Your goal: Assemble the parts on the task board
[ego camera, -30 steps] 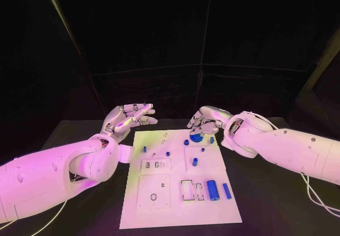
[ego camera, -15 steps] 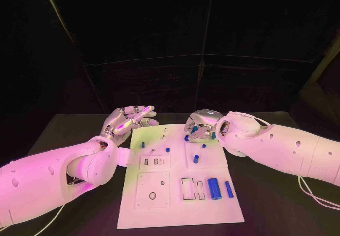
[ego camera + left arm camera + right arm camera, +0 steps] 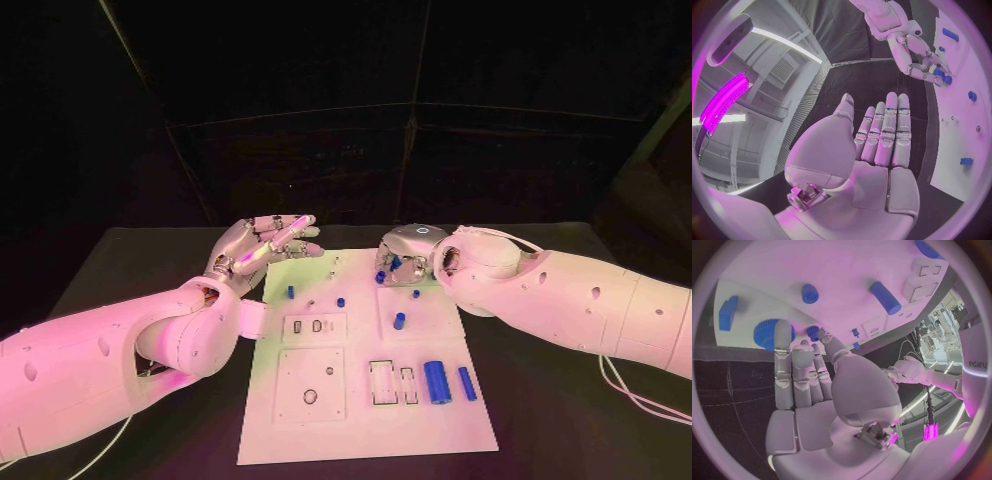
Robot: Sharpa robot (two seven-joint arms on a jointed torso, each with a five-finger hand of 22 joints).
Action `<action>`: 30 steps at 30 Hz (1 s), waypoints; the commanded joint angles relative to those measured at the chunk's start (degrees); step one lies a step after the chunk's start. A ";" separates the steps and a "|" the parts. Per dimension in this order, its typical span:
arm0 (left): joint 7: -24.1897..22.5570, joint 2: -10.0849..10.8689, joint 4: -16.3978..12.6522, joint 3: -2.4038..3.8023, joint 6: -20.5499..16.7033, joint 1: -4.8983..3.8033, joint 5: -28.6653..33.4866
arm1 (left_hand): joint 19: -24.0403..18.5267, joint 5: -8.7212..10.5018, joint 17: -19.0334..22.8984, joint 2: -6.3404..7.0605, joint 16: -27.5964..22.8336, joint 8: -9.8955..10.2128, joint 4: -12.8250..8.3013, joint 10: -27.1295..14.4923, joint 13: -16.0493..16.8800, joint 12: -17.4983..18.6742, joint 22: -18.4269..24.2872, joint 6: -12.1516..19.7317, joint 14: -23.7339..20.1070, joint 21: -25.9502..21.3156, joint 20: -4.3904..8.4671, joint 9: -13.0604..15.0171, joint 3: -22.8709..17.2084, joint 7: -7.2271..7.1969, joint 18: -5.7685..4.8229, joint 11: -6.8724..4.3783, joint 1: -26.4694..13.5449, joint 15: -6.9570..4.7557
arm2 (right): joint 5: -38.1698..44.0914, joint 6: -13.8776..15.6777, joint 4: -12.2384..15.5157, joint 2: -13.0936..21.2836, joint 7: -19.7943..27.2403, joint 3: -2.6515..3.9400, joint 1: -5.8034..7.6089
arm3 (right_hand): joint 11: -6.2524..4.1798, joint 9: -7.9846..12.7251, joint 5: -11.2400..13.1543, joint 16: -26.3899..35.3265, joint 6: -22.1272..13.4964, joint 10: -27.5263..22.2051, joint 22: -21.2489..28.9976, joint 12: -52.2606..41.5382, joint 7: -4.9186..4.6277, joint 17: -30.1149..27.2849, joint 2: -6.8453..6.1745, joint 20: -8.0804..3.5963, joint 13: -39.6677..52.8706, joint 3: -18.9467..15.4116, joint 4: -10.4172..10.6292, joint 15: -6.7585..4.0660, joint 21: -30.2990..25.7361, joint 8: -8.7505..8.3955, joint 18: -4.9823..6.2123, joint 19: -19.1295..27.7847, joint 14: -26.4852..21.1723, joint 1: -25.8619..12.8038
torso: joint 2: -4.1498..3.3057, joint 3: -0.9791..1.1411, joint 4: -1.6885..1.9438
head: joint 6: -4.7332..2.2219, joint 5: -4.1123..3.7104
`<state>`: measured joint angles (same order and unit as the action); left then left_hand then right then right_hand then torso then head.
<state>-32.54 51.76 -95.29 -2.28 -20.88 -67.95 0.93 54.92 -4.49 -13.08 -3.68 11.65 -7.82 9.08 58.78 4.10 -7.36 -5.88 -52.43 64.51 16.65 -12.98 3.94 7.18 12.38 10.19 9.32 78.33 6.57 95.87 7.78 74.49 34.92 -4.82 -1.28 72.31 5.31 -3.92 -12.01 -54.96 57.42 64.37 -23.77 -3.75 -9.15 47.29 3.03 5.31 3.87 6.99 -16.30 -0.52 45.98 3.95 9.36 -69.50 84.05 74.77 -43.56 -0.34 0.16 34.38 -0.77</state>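
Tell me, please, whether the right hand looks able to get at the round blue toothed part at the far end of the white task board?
Probably yes: the right hand hovers over the round blue toothed part, fingers extended and holding nothing, with nothing in between.

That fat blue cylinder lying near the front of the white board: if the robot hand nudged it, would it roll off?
The blue cylinder lies on its side with a round body, so it would probably roll sideways if nudged. It looks rigid and smooth, perhaps slippery. A slimmer blue piece beside it might stop it on that side.
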 commanded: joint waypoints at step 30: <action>-0.13 0.08 -0.21 0.06 1.00 -0.07 -0.09 | 0.51 -0.22 -0.14 -0.28 -0.42 0.01 -0.03 0.42 0.04 0.19 0.13 -0.49 0.32 -0.27 0.11 -0.07 0.39 0.14 0.37 0.12 -0.52 -0.10 | 1.03 -3.90 -2.04 -2.00 -0.24 0.05 0.15 | -0.58 -0.28 1.89 -13.82 2.99 4.48 -13.53 -0.46 0.25 13.79 1.14 -0.01 0.12 10.42 0.46 0.08 13.02 0.06 -0.27 -0.84 2.00 -2.16 | -0.31 0.07 -0.16 | 1.05 0.67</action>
<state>-32.44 51.80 -95.36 -2.28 -20.59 -67.96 0.93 55.11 -4.49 -13.12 -3.68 11.44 -7.81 9.08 58.78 4.09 -7.36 -5.82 -52.63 64.51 16.65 -12.80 3.94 7.18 12.58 10.18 9.32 78.33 6.57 96.68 5.45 72.58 33.01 -4.91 -1.18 72.44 4.60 -4.12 -10.33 -68.55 60.07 68.40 -37.06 -4.16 -8.94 60.95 4.46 5.21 3.91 16.99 -15.85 -0.52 58.72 3.93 9.35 -70.25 84.05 72.75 -43.87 -0.29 0.05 35.34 -0.14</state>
